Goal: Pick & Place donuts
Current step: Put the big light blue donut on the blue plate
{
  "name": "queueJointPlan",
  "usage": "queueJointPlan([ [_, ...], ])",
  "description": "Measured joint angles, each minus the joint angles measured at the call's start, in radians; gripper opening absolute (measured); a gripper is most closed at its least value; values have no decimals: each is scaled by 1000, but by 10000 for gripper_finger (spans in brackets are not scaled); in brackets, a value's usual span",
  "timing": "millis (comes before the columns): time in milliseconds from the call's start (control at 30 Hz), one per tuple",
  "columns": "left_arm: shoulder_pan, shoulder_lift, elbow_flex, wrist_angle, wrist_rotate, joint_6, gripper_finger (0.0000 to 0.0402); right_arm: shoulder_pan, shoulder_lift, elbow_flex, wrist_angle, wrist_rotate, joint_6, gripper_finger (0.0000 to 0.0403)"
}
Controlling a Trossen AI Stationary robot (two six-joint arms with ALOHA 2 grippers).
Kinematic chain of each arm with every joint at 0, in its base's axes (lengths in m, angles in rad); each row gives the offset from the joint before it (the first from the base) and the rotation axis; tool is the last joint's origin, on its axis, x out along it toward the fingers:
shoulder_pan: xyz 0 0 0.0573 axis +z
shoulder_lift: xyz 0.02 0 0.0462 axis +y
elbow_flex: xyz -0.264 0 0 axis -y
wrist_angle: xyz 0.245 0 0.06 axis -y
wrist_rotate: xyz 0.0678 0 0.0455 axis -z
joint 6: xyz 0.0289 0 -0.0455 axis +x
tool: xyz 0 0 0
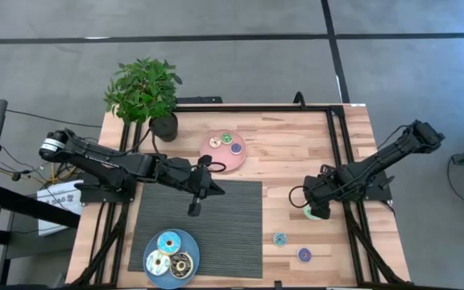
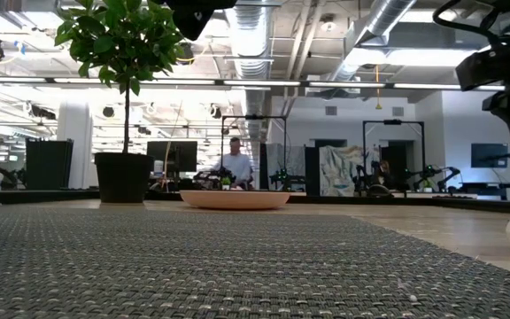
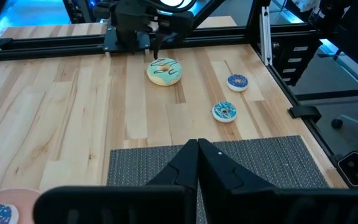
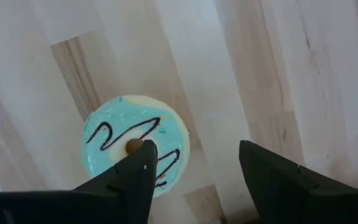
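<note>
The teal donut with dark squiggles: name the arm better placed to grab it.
Right. Its pincer hangs open directly over the teal donut, while the left pincer, shut, sits over the grey mat, away from it.

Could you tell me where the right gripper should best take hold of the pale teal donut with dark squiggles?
Probably from straight above, across the ring of the pale teal iced donut: it lies flat on the wooden table, and the open right gripper hangs just off-centre.
</note>
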Motion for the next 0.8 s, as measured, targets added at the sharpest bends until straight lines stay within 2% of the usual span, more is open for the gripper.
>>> queueJointPlan([
  [367, 0, 0, 0, 0, 0, 0, 0, 0, 10, 0, 0, 19, 47, 255],
  [800, 0, 0, 1, 0, 0, -6, 0, 1, 201, 0, 26, -64, -32, 260],
])
